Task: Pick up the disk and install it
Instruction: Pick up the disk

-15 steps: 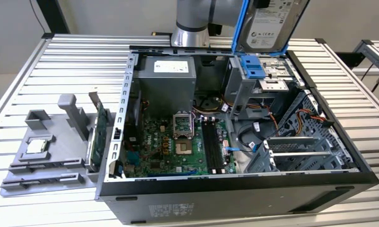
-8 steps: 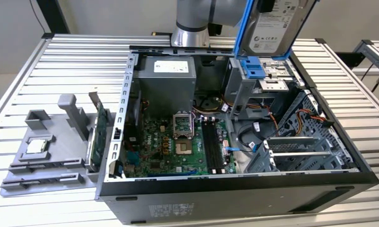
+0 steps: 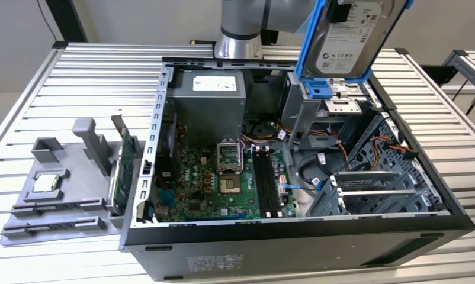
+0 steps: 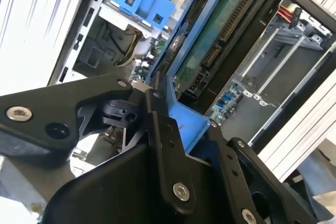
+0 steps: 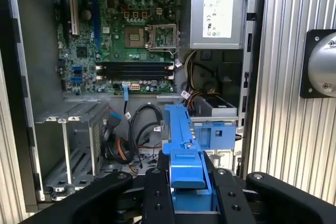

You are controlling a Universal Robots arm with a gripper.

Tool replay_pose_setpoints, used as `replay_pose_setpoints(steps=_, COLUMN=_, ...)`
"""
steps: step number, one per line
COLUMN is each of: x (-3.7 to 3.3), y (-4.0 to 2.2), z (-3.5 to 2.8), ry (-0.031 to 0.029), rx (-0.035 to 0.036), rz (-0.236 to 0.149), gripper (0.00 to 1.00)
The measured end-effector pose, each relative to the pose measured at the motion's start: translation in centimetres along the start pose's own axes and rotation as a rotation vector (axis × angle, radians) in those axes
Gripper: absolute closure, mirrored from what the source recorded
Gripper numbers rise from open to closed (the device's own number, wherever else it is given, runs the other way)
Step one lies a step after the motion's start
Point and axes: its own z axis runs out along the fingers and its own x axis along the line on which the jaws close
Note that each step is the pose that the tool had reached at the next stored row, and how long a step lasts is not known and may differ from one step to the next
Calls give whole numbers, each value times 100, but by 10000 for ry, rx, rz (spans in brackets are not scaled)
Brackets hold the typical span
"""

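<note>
One disk (image 3: 352, 36), and it's up in the air over the open computer case (image 3: 301, 239); in the exterior view it hangs nearly upright with a slight tilt, label side to the camera, just above the drive bay (image 3: 324, 115) at the far corner of the case on the exterior view's right. I'd guess it's held on edge like that so it's lined up with the bay below.

The gripper (image 5: 186, 179) is closed on the disk, and it grabs the blue carrier, not the metal body; in the second wrist view the black fingers (image 4: 163, 140) pinch the blue plastic from both sides, which leaves the drive itself free, probably so nothing of the claw fouls the bay walls. The blue latch (image 3: 320, 90) sits on top of the bay right under the disk's lower edge, near it; touching or not, I can't tell.

Looks-wise it's a flat silver-grey slab with a big white printed label and blue rails framing the long sides. The second wrist view shows the underside, a green circuit board with a dark connector strip at one end; the first wrist view catches it edge-on, hanging over the case interior with the motherboard (image 5: 121, 30) further off.
</note>
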Motion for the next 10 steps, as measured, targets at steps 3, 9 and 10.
replay_pose_setpoints(steps=3, x=52, y=-2, z=-2, ry=12, rx=7, rz=103, gripper=100)
replay_pose_setpoints(steps=9, x=133, y=-9, z=-4, ry=29, rx=17, rz=262, gripper=100)
replay_pose_setpoints(steps=10, x=144, y=-12, z=-4, ry=32, rx=18, rz=276, gripper=100)
